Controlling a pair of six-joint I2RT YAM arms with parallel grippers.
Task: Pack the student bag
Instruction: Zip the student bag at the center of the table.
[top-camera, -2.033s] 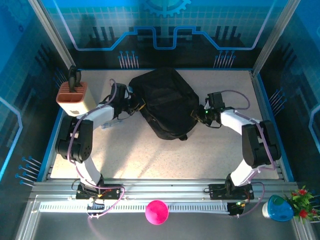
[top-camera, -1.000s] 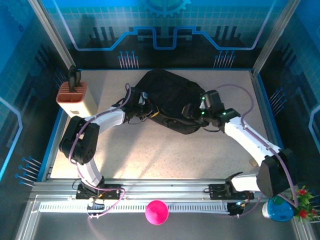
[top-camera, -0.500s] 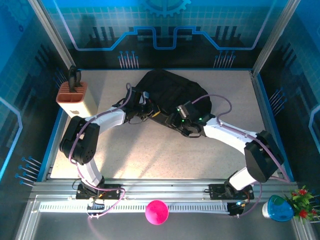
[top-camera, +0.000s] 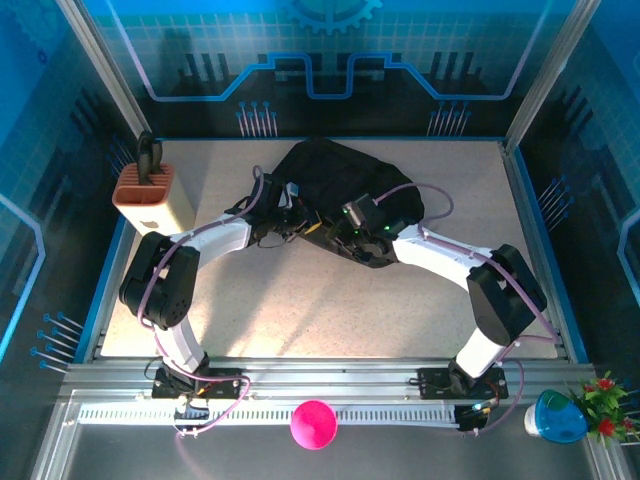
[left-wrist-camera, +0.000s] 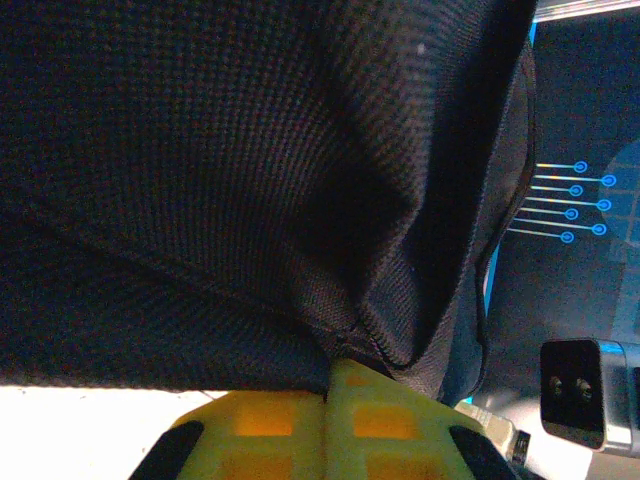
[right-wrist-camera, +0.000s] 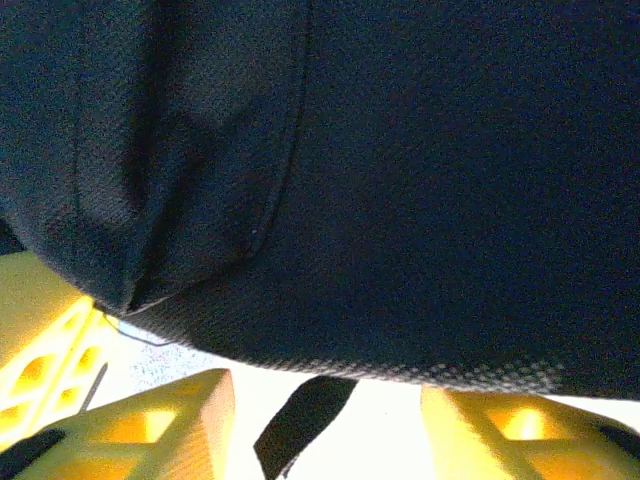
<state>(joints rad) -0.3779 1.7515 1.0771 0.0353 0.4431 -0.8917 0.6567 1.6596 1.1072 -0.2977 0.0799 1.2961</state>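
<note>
The student bag (top-camera: 345, 185) is a large black fabric backpack lying crumpled at the back middle of the table. My left gripper (top-camera: 306, 224) is at its near left edge. In the left wrist view this gripper (left-wrist-camera: 330, 368) has its yellow fingers (left-wrist-camera: 400, 430) pressed together, pinching a fold of the bag's fabric (left-wrist-camera: 250, 170). My right gripper (top-camera: 346, 236) sits at the bag's near edge, close to the left one. In the right wrist view the right gripper (right-wrist-camera: 322, 388) is open. A loose black strap (right-wrist-camera: 300, 425) hangs between its fingers (right-wrist-camera: 165, 425), and the bag (right-wrist-camera: 400, 180) is just above them.
A tan box with an orange-brown top (top-camera: 152, 197) stands at the left edge, with a black item (top-camera: 149, 153) sticking out of it. A pink object (top-camera: 314, 423) rests on the front rail. Blue walls enclose the table (top-camera: 300, 310).
My right arm has swung left along the bag's near edge towards the left gripper, and its jaws have widened. The left gripper has kept its pinch over the last second.
</note>
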